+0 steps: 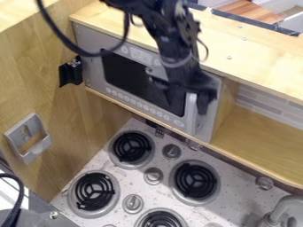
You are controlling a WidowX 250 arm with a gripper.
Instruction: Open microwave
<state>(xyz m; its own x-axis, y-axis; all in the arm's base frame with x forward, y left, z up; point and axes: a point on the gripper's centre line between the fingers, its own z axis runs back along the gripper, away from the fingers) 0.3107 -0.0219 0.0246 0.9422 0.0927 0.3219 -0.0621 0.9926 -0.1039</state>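
In the camera view I have one gripper (188,105) in front of one microwave (133,84), its two fingers apart, one on each side of the single handle (191,113). The microwave's one door is shut, and it sits above the stovetop (127,177). Down there I count four burners (131,147), at least three knobs (153,176) and one faucet (289,203).

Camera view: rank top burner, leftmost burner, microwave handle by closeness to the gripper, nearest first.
1. Handle: right side of the microwave door, right by the gripper.
2. Top burner: below the microwave, left of the gripper.
3. Leftmost burner: lower left.
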